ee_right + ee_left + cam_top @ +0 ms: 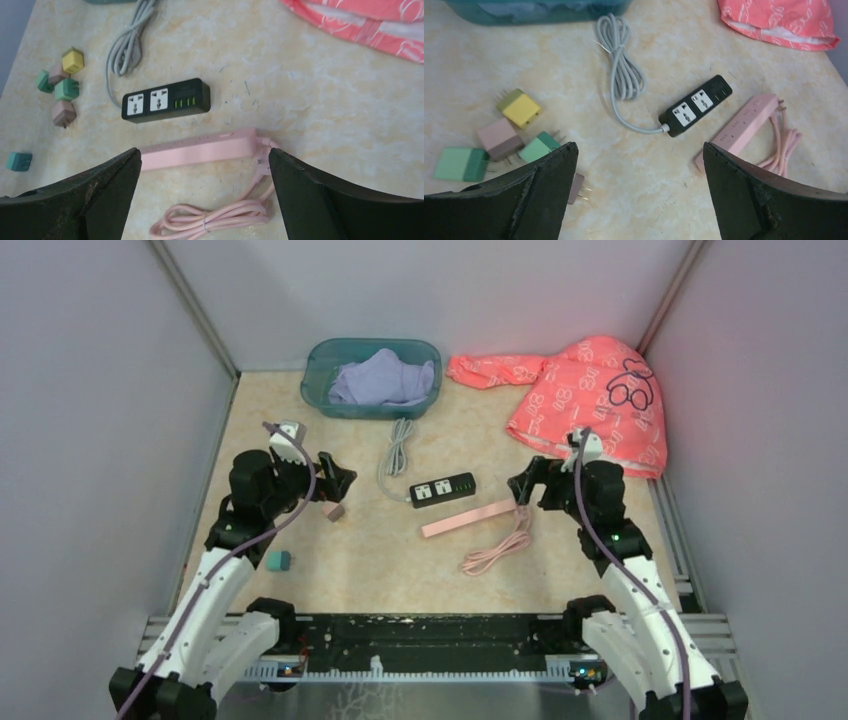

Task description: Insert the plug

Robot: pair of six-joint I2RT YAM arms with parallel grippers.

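Observation:
Several small coloured plugs lie at the left: yellow [519, 107], pink [499, 138], green [539, 146], and a mauve one [578, 187] half behind my left finger. A teal plug [278, 560] lies apart, nearer the bases. The black power strip [441, 489] with two sockets sits mid-table, its grey cable [397, 455] coiled behind it. My left gripper [640, 147] hangs open above the table, right of the plugs, holding nothing. My right gripper [204, 150] is open and empty above the pink power strip [197, 150].
A bundled pink cable [215, 215] lies in front of the pink strip. A teal basket [318, 390] holding purple cloth stands at the back. A coral garment [590, 400] covers the back right corner. Grey walls close in both sides.

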